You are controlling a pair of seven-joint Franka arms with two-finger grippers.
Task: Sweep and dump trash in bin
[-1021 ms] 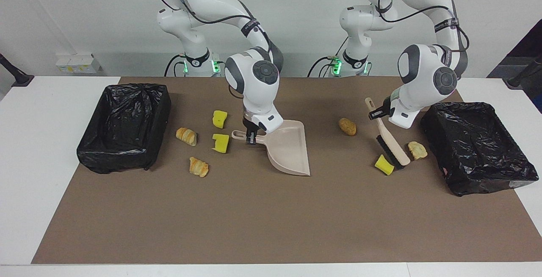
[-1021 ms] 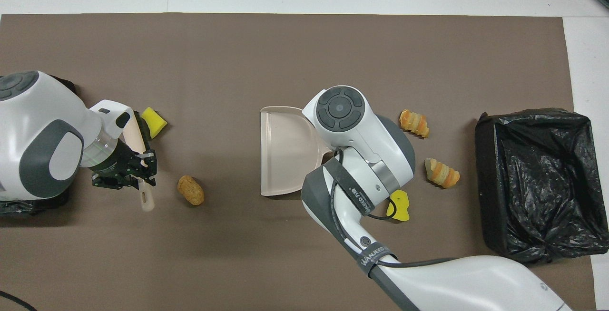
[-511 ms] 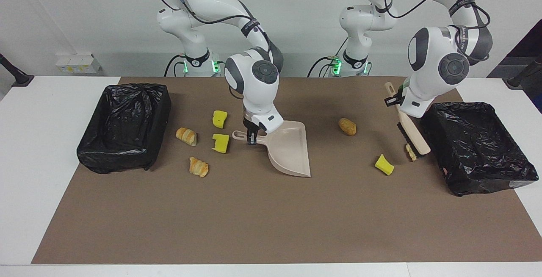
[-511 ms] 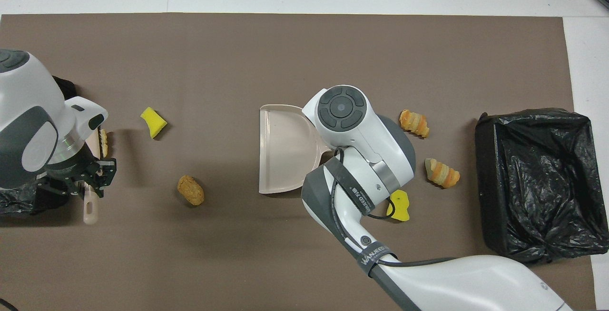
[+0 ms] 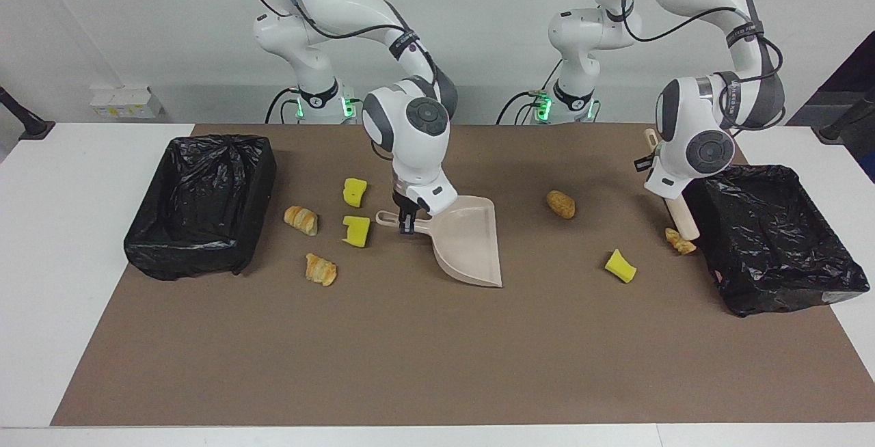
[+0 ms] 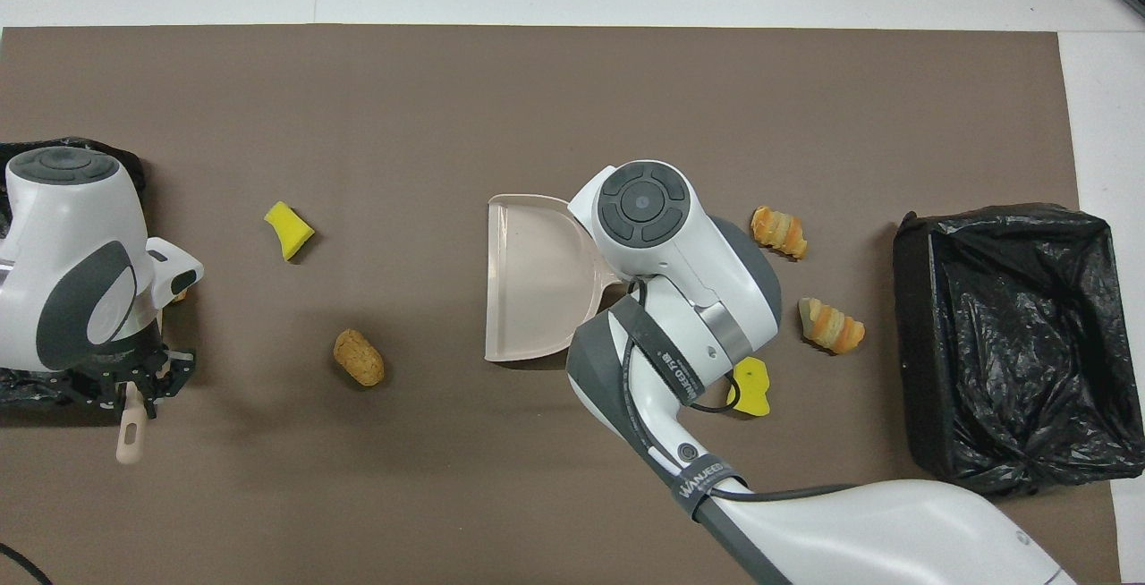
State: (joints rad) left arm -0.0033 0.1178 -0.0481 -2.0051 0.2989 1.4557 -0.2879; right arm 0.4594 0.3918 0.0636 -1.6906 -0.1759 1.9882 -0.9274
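Sweeping step: beige brush (image 5: pixel 677 213) pinched by left gripper (image 5: pixel 655 172) beside tan crumb (image 5: pixel 680 241), at left-end black-lined bin (image 5: pixel 772 242). Beige plastic dustpan (image 5: pixel 468 242) handle pinched by right gripper (image 5: pixel 406 220) mid-mat. Next: crumb to be brushed twd pan.

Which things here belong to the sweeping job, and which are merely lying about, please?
Job: dustpan in right gripper; brush in left gripper; yellow sponge chunks; bread lumps; black-lined bins.
Lying about: white box by the wall; brown mat, only the work surface.
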